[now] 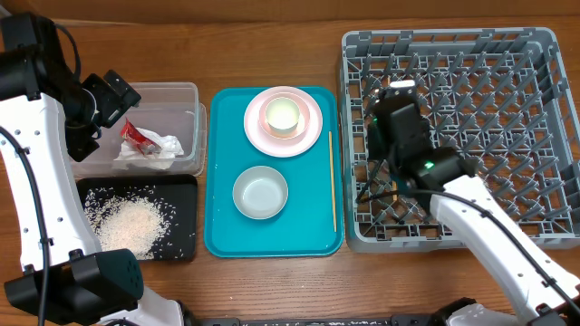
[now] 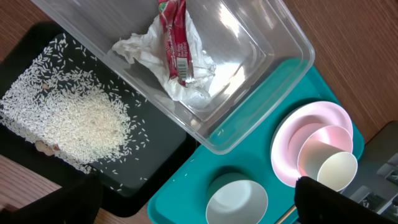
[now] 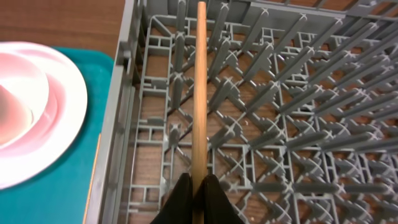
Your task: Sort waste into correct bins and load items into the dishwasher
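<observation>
**Risk.** The thin wooden chopstick (image 3: 200, 93) is gripped partway along, so its long free length can swing or tilt in the grasp. The large square grey plastic dish rack (image 3: 124, 93) has an open grid floor through which the brown wooden surface (image 3: 62, 18) shows. In our judgement, a stick this slim could drop between the pegs and bars if let go on a slant. It could also lodge upright or come to rest across the peg tips and roll. We cannot tell whether its far tip touches any peg.

**Fingers.** The right fingers (image 3: 217, 202) are clenched on the chopstick partway along its length. The left fingers (image 2: 329, 199) stand wide apart, grasping nothing, above the clear rectangular plastic tub (image 2: 249, 37).

**Location.** The held chopstick lies over the rack's left portion, running roughly parallel to the rack's left wall and near it. A second chopstick (image 1: 332, 181) lies flat on the right edge of the teal serving tray (image 1: 308, 217), just beside the rack.

**Condition.** The stick is straight, round, smooth and pale brown, with no visible bend or damage.
</observation>
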